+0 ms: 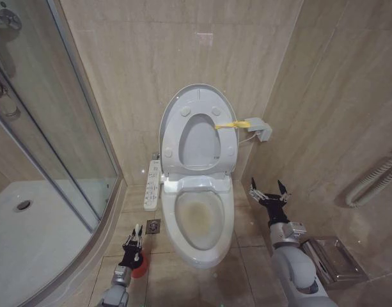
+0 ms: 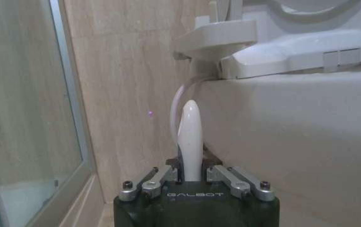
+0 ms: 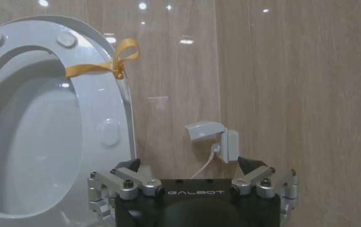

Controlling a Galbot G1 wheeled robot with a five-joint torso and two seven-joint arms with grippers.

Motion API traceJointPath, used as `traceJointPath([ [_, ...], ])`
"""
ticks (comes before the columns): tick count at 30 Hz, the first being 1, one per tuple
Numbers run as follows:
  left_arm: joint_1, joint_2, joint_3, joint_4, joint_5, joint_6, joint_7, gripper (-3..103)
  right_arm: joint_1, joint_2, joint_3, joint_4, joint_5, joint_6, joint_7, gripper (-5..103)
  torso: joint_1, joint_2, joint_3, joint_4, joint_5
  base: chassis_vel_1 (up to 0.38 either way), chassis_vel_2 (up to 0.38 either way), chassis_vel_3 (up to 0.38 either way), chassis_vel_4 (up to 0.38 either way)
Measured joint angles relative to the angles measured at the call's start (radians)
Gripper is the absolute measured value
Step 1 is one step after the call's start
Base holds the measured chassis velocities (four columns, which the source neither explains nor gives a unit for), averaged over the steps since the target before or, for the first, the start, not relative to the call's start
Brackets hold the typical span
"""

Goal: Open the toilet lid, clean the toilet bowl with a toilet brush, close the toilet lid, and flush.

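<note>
1. With the toilet lid (image 1: 199,121) and seat both raised upright against the back wall at upper centre of the head view, the yellow strap (image 1: 233,125) sticks out at its right edge.
2. Toilet bowl (image 1: 199,246) sits exposed at lower centre, yellowish stain visible inside.
3. Left hand (image 1: 133,245) is at lower left, just left of the bowl, clamped on the toilet brush (image 2: 189,139); the white handle stands up between its fingers in the left wrist view.
4. Red brush holder (image 1: 141,265) sits on the floor right beside that hand.
5. Right hand (image 1: 268,194) hovers at right of the bowl, fingers spread wide, nothing in them.
6. Right wrist view: raised lid at left, strap loop at upper left, white wall socket (image 3: 215,139) at centre.
</note>
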Motion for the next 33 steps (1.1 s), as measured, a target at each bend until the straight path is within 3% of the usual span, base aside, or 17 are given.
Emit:
traceJointPath([
  [6,0.050,0.005,-0.005,-0.064,0.016,0.016,-0.012,23,0.000,0.000,0.000,0.000,0.000,0.000,0.000,100,0.000,0.000,0.000,0.0001,0.0000,0.000,0.000,0.000,0.000],
  [7,0.066,0.006,-0.008,-0.086,0.016,0.026,-0.017,49,0.000,0.000,0.000,0.000,0.000,0.000,0.000,100,0.000,0.000,0.000,0.0000,0.0001,0.000,0.000,0.000,0.000],
  [14,0.158,0.008,-0.053,-0.190,0.032,0.055,-0.029,49,0.000,0.000,0.000,0.000,0.000,0.000,0.000,100,0.000,0.000,0.000,0.0000,0.0001,0.000,0.000,0.000,0.000],
  [15,0.175,0.009,-0.064,-0.211,0.036,0.055,-0.030,77,0.000,0.000,0.000,0.000,0.000,0.000,0.000,100,0.000,0.000,0.000,0.0002,0.0001,0.000,0.000,0.000,0.000],
  [21,0.238,0.009,-0.111,-0.291,0.055,0.054,-0.035,77,0.000,0.000,0.000,0.000,0.000,0.000,0.000,100,0.000,0.000,0.000,0.0001,0.0001,0.000,0.000,0.000,0.000],
  [22,0.248,0.009,-0.119,-0.304,0.059,0.053,-0.037,99,0.000,0.000,0.000,0.000,0.000,0.000,0.000,100,0.000,0.000,0.000,0.0000,0.0001,0.000,0.000,0.000,0.000],
  [28,0.322,0.008,-0.174,-0.409,0.091,0.042,-0.052,99,0.000,0.000,0.000,0.000,0.000,0.000,0.000,100,0.000,0.000,0.000,0.0001,0.0000,0.000,0.000,0.000,0.000],
  [33,0.428,0.017,-0.241,-0.605,0.132,0.066,-0.080,100,0.000,0.000,0.000,0.000,0.000,0.000,0.000,100,0.000,0.000,0.000,0.0000,0.0000,0.000,0.000,0.000,0.000],
])
